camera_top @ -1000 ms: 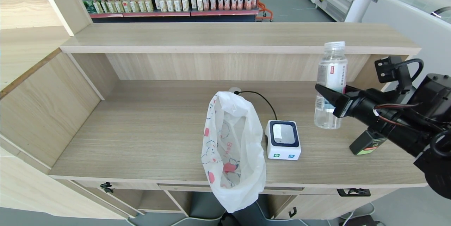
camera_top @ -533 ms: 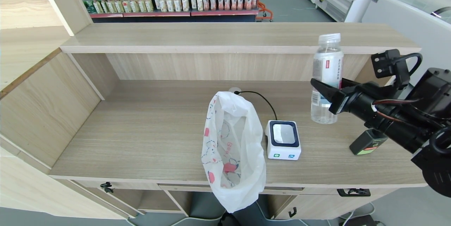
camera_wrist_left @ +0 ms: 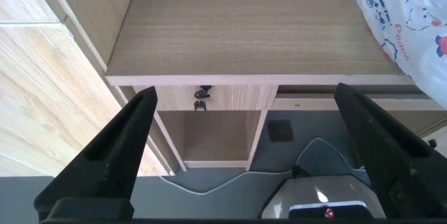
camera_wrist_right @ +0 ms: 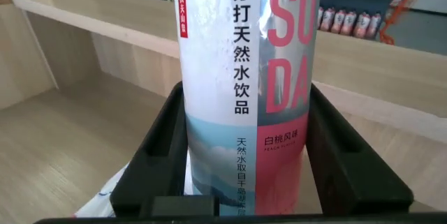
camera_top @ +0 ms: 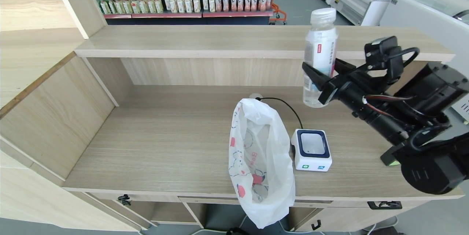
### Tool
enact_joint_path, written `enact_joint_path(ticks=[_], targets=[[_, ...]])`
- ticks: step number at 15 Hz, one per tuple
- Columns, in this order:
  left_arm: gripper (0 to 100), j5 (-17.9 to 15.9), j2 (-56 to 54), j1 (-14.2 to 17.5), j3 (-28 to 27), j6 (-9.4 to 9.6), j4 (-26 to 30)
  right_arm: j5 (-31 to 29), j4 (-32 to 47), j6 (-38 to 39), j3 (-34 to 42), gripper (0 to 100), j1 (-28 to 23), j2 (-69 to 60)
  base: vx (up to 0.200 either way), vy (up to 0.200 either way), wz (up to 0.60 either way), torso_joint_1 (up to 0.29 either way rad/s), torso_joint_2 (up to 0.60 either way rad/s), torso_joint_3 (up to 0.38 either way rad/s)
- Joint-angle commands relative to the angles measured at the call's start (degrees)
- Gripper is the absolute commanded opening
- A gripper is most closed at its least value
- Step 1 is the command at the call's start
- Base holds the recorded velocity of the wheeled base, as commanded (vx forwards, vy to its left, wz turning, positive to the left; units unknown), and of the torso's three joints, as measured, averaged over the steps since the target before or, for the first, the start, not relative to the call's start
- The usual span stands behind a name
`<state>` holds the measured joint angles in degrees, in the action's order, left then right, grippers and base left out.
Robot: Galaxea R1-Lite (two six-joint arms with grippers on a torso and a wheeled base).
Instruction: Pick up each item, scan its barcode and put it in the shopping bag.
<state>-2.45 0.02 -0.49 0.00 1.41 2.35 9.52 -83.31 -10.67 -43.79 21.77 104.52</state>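
Your left gripper (camera_wrist_left: 244, 155) hangs wide open, holding nothing, by the counter's (camera_top: 165, 143) near edge. The widest stretch of counter lies left of the shopping bag (camera_top: 262, 161), whose bottom droops past that edge. The scanner (camera_top: 311, 149) sits just right of the bag. Beyond it, your right gripper (camera_top: 325, 78) clamps the soda water bottle (camera_top: 319, 55) upright above the counter. 1 dark box (camera_top: 389, 159) is mostly hidden behind the right arm.

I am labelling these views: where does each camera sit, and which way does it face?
Head view: on the head, facing forward and down at the counter; right arm shows.
Left wrist view: facing the counter's front edge, between open left fingers.
Right wrist view: facing the soda bottle in the right fingers.
Shared: head and left wrist show the shopping bag.
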Motion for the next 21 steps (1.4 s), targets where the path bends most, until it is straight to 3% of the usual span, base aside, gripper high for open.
enact_joint_path(ticks=[1, 6, 12, 17, 21], targets=[[100, 0.0, 0.0, 0.0, 0.0, -0.01, 0.0, -0.3, -1.4, -0.5, -0.9, 0, 2.7, 5.9, 0.000, 0.000, 0.00, 0.000, 0.00, 0.000], [100, 0.0, 0.0, 0.0, 0.0, -0.01, 0.0, -0.1, -6.7, -1.6, -4.1, 0, 5.0, 17.4, 0.000, 0.000, 0.00, 0.000, 0.00, 0.000], [100, 0.0, 0.0, 0.0, 0.0, -0.01, 0.0, 0.3, -6.7, 2.5, -17.0, 0, 8.4, 25.1, 0.000, 0.000, 0.00, 0.000, 0.00, 0.000], [100, 0.0, 0.0, 0.0, 0.0, -0.01, 0.0, 0.9, -6.7, 2.4, -17.1, 0, 8.8, 28.7, 0.000, 0.000, 0.00, 0.000, 0.00, 0.000], [100, 0.0, 0.0, 0.0, 0.0, -0.01, 0.0, 4.5, -6.7, 2.6, -19.4, 0, 6.7, 32.3, 0.000, 0.000, 0.00, 0.000, 0.00, 0.000]])
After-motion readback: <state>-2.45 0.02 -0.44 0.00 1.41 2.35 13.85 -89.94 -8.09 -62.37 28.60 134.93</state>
